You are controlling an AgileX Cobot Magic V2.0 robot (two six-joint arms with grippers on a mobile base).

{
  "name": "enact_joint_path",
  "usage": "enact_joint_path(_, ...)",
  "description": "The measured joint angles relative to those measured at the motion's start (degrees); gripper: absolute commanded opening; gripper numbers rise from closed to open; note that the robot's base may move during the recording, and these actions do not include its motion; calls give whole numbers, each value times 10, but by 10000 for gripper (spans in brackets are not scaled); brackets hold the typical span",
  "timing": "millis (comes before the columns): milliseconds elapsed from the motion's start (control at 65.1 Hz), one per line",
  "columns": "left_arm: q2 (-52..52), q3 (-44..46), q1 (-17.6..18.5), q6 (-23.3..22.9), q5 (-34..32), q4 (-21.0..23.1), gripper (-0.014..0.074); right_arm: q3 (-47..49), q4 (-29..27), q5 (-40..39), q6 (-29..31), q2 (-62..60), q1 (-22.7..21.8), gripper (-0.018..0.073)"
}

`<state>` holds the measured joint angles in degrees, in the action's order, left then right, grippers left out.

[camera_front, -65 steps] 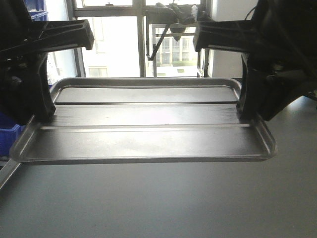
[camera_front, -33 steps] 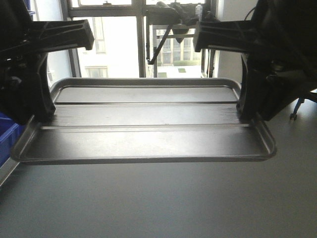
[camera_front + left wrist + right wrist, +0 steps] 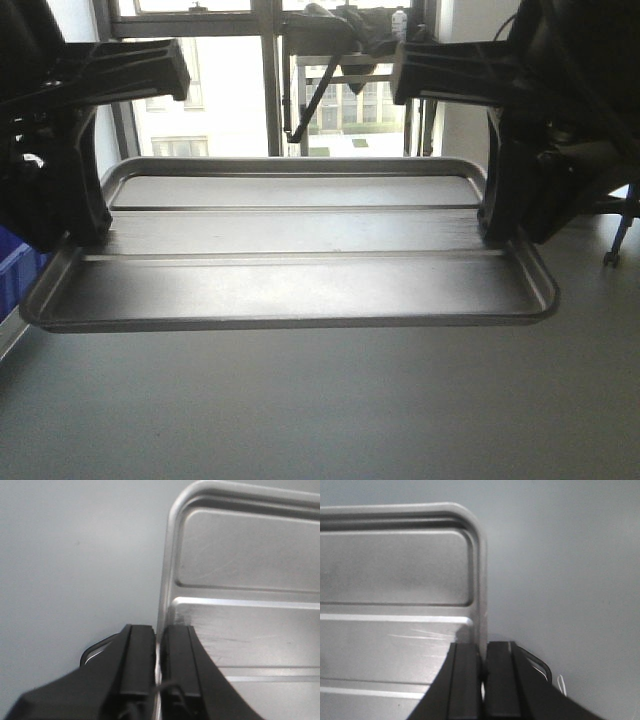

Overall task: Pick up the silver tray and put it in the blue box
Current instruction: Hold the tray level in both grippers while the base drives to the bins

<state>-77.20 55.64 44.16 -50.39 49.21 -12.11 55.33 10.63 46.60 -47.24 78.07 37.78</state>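
Left tool (image 3: 159, 632), right tool (image 3: 483, 649) pinch silver tray (image 3: 300, 285) near blue box (image 3: 10, 280).

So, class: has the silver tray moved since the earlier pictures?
Yes. Against the window post behind it, the silver tray has shifted rightward; the post slid left in the front view, as did the blue box.

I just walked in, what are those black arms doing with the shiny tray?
A robot holds the silver tray level with both arms: the left pincer is shut on its left rim, the right pincer on its right rim. The blue box peeks in at the left edge; the tray is not in it yet.
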Motion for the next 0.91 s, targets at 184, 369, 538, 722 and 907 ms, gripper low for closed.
enact_joint_path(184, 0, 0, 0, 0, 0, 0, -10, 0, 0, 0, 0, 0, 0, 57)
enact_joint_path(369, 0, 0, 0, 0, 0, 0, -10, 0, 0, 0, 0, 0, 0, 57)
enact_joint_path(538, 0, 0, 0, 0, 0, 0, -10, 0, 0, 0, 0, 0, 0, 57)
enact_joint_path(722, 0, 0, 0, 0, 0, 0, -10, 0, 0, 0, 0, 0, 0, 57)
enact_joint_path(907, 0, 0, 0, 0, 0, 0, -10, 0, 0, 0, 0, 0, 0, 57)
